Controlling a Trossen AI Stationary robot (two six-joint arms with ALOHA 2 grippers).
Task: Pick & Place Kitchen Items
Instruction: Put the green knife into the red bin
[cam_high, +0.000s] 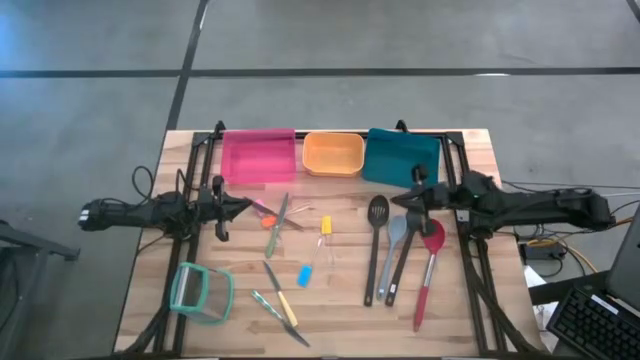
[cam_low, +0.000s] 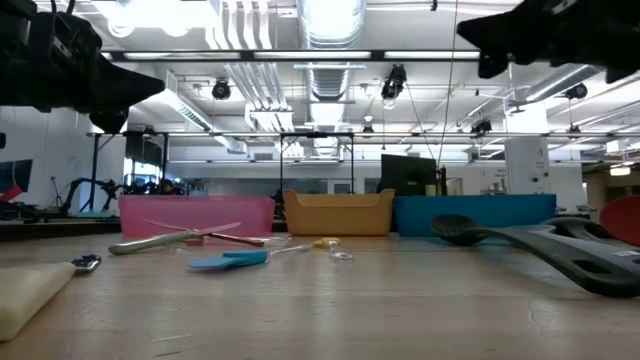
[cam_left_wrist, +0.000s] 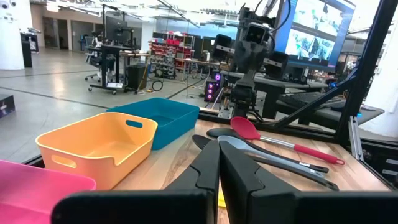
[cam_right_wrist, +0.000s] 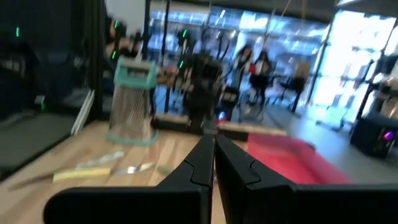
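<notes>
The kitchen items lie flat on the wooden table (cam_high: 340, 330). A black slotted spoon (cam_high: 376, 245), a grey spoon (cam_high: 392, 252), a black spatula (cam_high: 407, 255) and a red spoon (cam_high: 428, 268) lie side by side at the right. Slim knives and peelers with orange (cam_high: 272, 232) and yellow (cam_high: 284, 303) handles lie left of centre, with a small yellow piece (cam_high: 325, 226) and a blue piece (cam_high: 305, 275). My left gripper (cam_high: 247, 205) hangs shut and level above the table's left part. My right gripper (cam_high: 396, 199) hangs shut and level just beyond the far ends of the spoons. Neither touches anything.
A pink bin (cam_high: 258, 155), an orange bin (cam_high: 333, 153) and a teal bin (cam_high: 402, 157) stand in a row along the far edge. A metal box grater with a teal rim (cam_high: 200, 292) lies near the front left corner. Black frame rails run along both sides of the table.
</notes>
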